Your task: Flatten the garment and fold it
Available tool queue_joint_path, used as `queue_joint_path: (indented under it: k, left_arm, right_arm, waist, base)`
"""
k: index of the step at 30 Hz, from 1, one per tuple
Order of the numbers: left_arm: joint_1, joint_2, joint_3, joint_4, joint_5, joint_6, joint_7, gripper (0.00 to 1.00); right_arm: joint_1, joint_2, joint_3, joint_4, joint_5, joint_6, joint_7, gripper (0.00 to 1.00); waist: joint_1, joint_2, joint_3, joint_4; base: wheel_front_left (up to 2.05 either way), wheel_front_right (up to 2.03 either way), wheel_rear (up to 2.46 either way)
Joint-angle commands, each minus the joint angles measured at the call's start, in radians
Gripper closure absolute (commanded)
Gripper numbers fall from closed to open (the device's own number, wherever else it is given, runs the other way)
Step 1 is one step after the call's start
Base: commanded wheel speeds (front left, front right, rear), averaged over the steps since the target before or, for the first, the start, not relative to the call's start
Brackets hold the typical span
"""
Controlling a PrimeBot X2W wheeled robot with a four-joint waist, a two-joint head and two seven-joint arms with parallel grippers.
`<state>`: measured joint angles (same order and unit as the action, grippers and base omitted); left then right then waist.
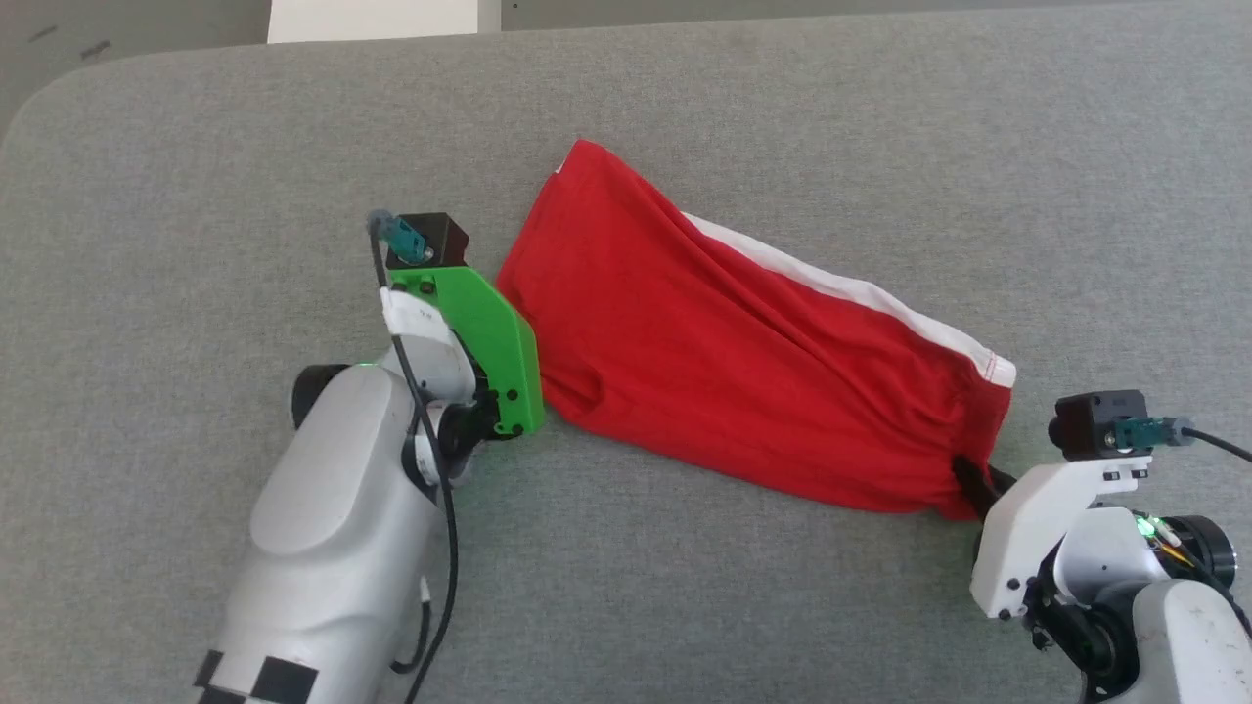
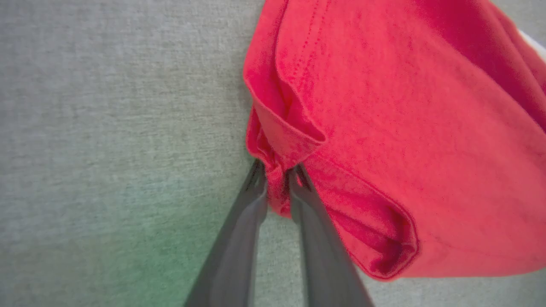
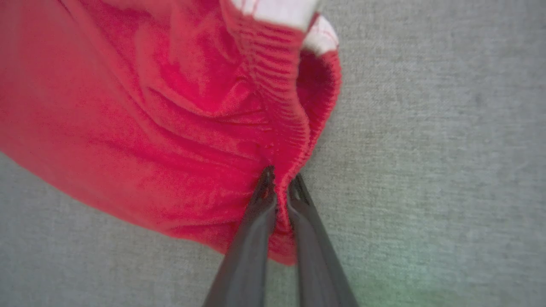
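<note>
You have the garment lying stretched slantwise across the middle of the worktop, probably to pull its wrinkles flat before folding. Your left fingers pinch a bunched hem corner at its left end (fabric puckers there). Your right fingers pinch the ribbed waistband at its right end.

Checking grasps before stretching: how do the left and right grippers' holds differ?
The left gripper pinches a plain hem; the right gripper, the ribbed band near white trim. The left mount is green; the right mount is white. Both grip the shorts shut, at opposite ends.
</note>
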<state>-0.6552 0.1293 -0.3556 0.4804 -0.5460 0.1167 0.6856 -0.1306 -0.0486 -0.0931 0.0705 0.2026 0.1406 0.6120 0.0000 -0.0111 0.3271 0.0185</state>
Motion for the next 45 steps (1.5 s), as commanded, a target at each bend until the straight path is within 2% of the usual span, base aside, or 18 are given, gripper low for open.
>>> queue_joint_path:
  k: [1, 9, 16, 22, 28, 33, 38, 39, 40, 41, 42, 45]
  left_arm:
    - [0.043, -0.016, 0.001, 0.014, -0.020, -0.008, -0.012, 1.00]
    - [0.100, -0.041, 0.107, -0.089, -0.144, -0.042, -0.140, 1.00]
    - [0.247, -0.036, 0.146, -0.247, -0.197, -0.041, -0.174, 1.00]
    - [0.421, -0.036, 0.143, -0.383, -0.212, -0.010, -0.178, 1.00]
    - [0.583, -0.048, 0.128, -0.465, -0.235, 0.030, -0.178, 1.00]
    - [0.668, -0.054, 0.105, -0.463, -0.244, 0.051, -0.173, 1.00]
    - [0.678, -0.052, 0.092, -0.403, -0.245, 0.066, -0.160, 1.00]
    - [0.676, -0.050, 0.091, -0.394, -0.244, 0.068, -0.156, 0.78]
    - [0.673, -0.050, 0.091, -0.387, -0.246, 0.068, -0.153, 0.00]
    - [0.671, -0.048, 0.094, -0.384, -0.248, 0.069, -0.151, 0.00]
    - [0.670, -0.047, 0.097, -0.385, -0.251, 0.071, -0.151, 0.00]
    - [0.672, -0.030, 0.115, -0.409, -0.252, 0.078, -0.151, 0.00]
  right_arm:
    - [0.000, -0.002, 0.001, 0.047, 0.001, -0.010, 0.006, 1.00]
    - [-0.024, -0.005, 0.001, 0.036, -0.011, -0.010, 0.038, 1.00]
    - [-0.019, -0.072, 0.011, -0.008, 0.023, -0.010, 0.108, 1.00]
    - [0.010, -0.125, 0.009, -0.037, 0.059, -0.010, 0.172, 1.00]
    - [0.044, -0.149, 0.008, -0.046, 0.080, -0.010, 0.218, 1.00]
    - [0.068, -0.149, -0.001, -0.032, 0.088, -0.010, 0.230, 1.00]
    - [0.078, -0.133, -0.014, 0.010, 0.080, -0.010, 0.204, 1.00]
    - [0.078, -0.127, -0.018, 0.017, 0.079, -0.010, 0.197, 1.00]
    - [0.078, -0.125, -0.016, 0.022, 0.073, -0.010, 0.184, 0.78]
    - [0.078, -0.121, -0.015, 0.030, 0.071, -0.010, 0.174, 0.09]
    - [0.079, -0.118, -0.014, 0.033, 0.071, -0.010, 0.166, 0.00]
    - [0.083, -0.115, -0.011, 0.033, 0.079, -0.010, 0.145, 0.00]
  waist:
    - [0.0000, 0.0111, -0.006, 0.009]
    - [0.0000, 0.0111, -0.060, 0.035]
    - [0.0000, 0.0111, -0.120, 0.058]
    - [0.0000, 0.0111, -0.146, 0.079]
    - [0.0000, 0.0111, -0.157, 0.093]
    - [0.0000, 0.0111, -0.159, 0.102]
    - [0.0000, 0.0111, -0.163, 0.113]
    - [0.0000, 0.0111, -0.165, 0.113]
    - [0.0000, 0.0111, -0.168, 0.112]
    - [0.0000, 0.0111, -0.174, 0.111]
    - [0.0000, 0.0111, -0.179, 0.110]
    - [0.0000, 0.0111, -0.192, 0.104]
  base:
    - [0.00, 0.00, 0.00]
    - [0.00, 0.00, 0.00]
    - [0.00, 0.00, 0.00]
    - [0.00, 0.00, 0.00]
    - [0.00, 0.00, 0.00]
    - [0.00, 0.00, 0.00]
    - [0.00, 0.00, 0.00]
    - [0.00, 0.00, 0.00]
    - [0.00, 0.00, 0.00]
    - [0.00, 0.00, 0.00]
    - [0.00, 0.00, 0.00]
    - [0.00, 0.00, 0.00]
